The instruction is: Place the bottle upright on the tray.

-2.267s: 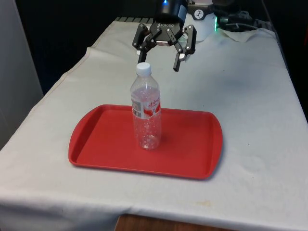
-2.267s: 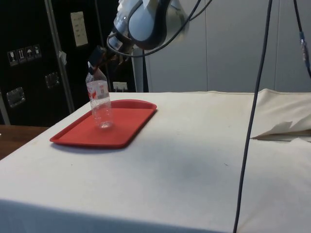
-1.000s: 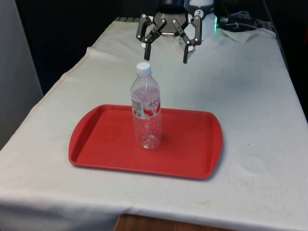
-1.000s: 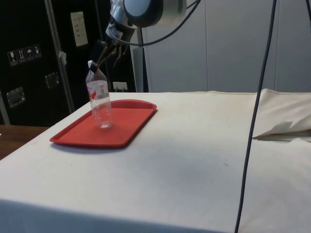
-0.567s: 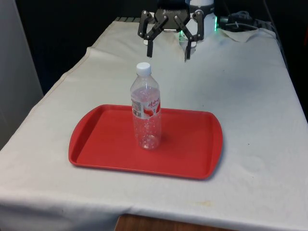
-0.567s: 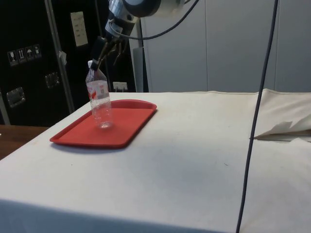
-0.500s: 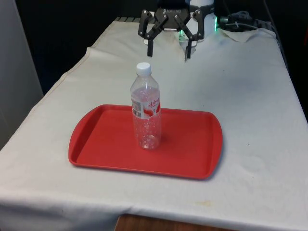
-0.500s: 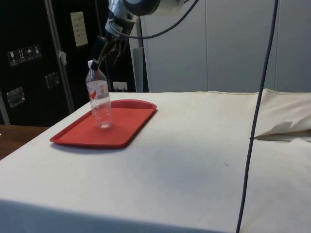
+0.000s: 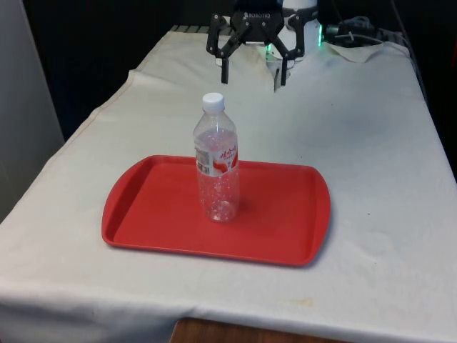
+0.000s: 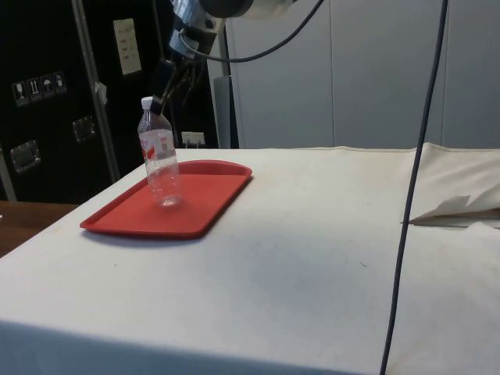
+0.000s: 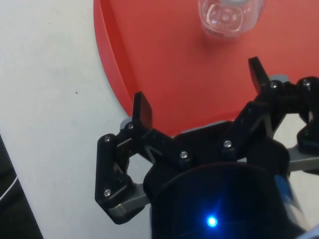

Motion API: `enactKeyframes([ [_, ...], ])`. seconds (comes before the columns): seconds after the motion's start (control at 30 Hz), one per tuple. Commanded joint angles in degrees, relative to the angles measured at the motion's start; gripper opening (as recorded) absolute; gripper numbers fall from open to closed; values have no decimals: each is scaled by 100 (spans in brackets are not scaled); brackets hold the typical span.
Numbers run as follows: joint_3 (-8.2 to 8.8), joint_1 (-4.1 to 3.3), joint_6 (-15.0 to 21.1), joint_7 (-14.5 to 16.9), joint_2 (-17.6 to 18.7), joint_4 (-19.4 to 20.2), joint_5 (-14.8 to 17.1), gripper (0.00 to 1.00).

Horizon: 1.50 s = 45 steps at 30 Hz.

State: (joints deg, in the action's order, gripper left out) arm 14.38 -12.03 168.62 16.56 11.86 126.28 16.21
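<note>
Closest to the front edge of the table [image 9: 371, 286] is the red tray [image 9: 150, 214]. It lies flat on the white cloth, so it makes a steady floor for things. The bottle [image 9: 217, 168] stands straight up on the tray, a little toward the front view's left of the middle. Its white cap [image 9: 213, 101] is on top and its bottom sits flat on the red, so I think it will not tip by itself. It looks empty and light, so a small bump could knock it over.

Farther back, and higher than the cap, is my hand [image 9: 251, 77]. My two fingers are spread wide apart and hold nothing. I am not touching the bottle. There is clear air between us, which keeps me from bumping it.

I think the job is done, because the bottle is already up on the tray. If I move next, I should go up and away, not down.
</note>
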Motion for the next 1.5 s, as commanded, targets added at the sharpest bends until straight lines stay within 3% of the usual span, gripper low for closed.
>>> enactKeyframes([
  [0.0,46,-11,-63,34,-6,11,-86,100],
  [0.23,6,0,-120,292,-6,-11,0,100],
  [0.5,120,6,-355,556,-11,-86,-132,100],
  [0.53,69,6,-292,584,-29,-63,-34,100],
  [0.83,281,0,-527,756,52,-195,-338,100],
  [0.87,212,17,-481,796,17,-172,-241,100],
  [0.9,286,6,-539,762,57,-201,-372,100],
  [1.13,372,17,-647,779,74,-241,-710,100],
  [1.17,309,29,-590,808,29,-195,-596,100],
  [1.2,384,17,-659,773,74,-246,-756,100],
  [1.47,464,34,-825,785,97,-309,-1117,100],
])
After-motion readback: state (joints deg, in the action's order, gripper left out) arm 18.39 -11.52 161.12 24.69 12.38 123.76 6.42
